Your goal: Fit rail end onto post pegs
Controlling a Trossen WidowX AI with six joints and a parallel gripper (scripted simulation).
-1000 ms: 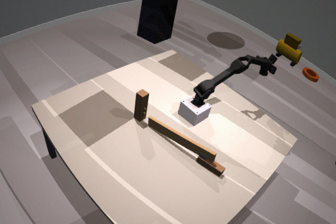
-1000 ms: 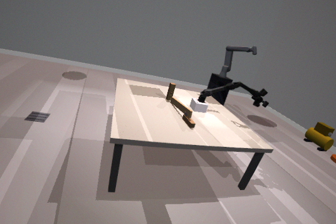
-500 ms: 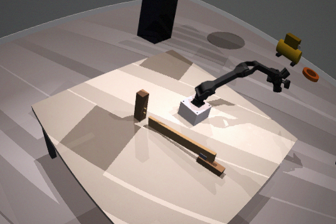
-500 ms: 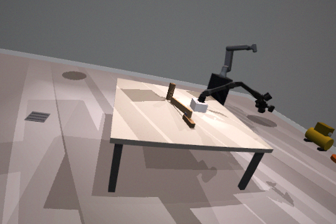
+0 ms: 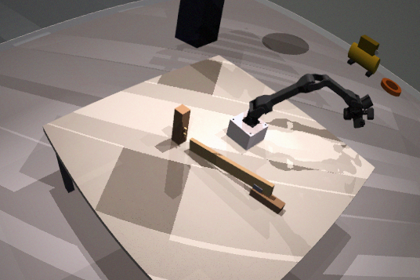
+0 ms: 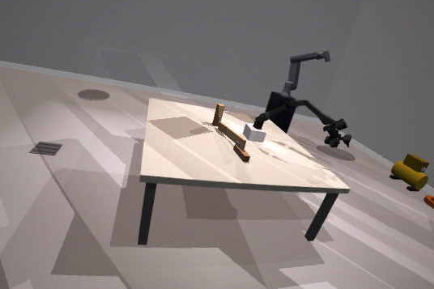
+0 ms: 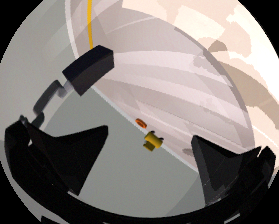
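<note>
The wooden rail lies between the post and the footboard block. Its far end rests in the grey bracket on the low footboard block. Its near end is low at the table, a small gap from the short upright post. Two small pegs stick out of the post toward the rail, above its near end. The holes in the rail are not visible. My gripper is open and empty, far from the rail, out past the table's right side.
The arm's white base box stands on the table beside the rail. A black pedestal with a grey arm stands beyond the table. A yellow machine and an orange ring are on the floor.
</note>
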